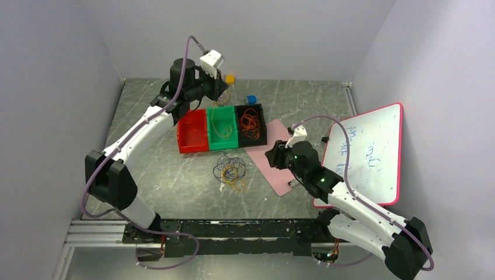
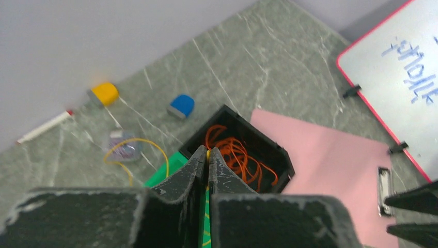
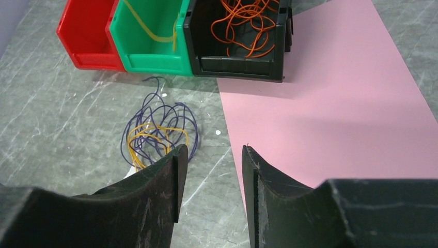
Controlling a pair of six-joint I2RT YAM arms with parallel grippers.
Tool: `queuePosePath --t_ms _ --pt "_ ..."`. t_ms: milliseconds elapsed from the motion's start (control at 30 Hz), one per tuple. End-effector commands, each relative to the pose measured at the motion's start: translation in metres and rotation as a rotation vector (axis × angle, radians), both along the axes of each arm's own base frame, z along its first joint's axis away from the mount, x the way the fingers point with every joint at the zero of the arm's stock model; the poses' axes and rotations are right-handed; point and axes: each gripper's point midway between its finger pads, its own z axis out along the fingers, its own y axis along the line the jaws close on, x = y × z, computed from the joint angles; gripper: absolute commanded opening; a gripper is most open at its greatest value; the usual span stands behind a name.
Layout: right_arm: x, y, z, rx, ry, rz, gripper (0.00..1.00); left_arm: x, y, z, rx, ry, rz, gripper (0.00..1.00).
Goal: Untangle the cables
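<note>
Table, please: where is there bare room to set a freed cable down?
Bare marble lies left of the tangle, before the red bin, and between the black bin and whiteboard, behind the pink sheet. It is crowded around the tangle and bins.

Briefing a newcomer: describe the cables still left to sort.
Mid-table stand a red bin, a green bin and a black bin. Before the green one, left of the pink sheet, lies the tangle. Unlike the orange bunch in the black bin, it mixes dark purple and yellow loops.
</note>
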Motion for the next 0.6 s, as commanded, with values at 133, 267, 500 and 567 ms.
queuePosePath --t_ms 133,267,500,567 --pt "0.003 0.004 -0.006 0.006 0.004 0.005 0.47 -0.053 -0.015 0.007 -0.015 0.022 -0.049 0.07" --pt "0.004 0.006 -0.008 0.007 0.011 0.008 0.47 -0.069 -0.017 0.013 -0.061 0.049 -0.057 0.07" --pt "0.004 0.008 -0.011 0.006 0.021 0.016 0.47 -0.092 -0.019 -0.001 -0.087 0.102 -0.046 0.07" --pt "0.004 0.009 -0.011 0.007 0.022 0.02 0.47 -0.094 -0.018 -0.007 -0.088 0.123 -0.037 0.07"
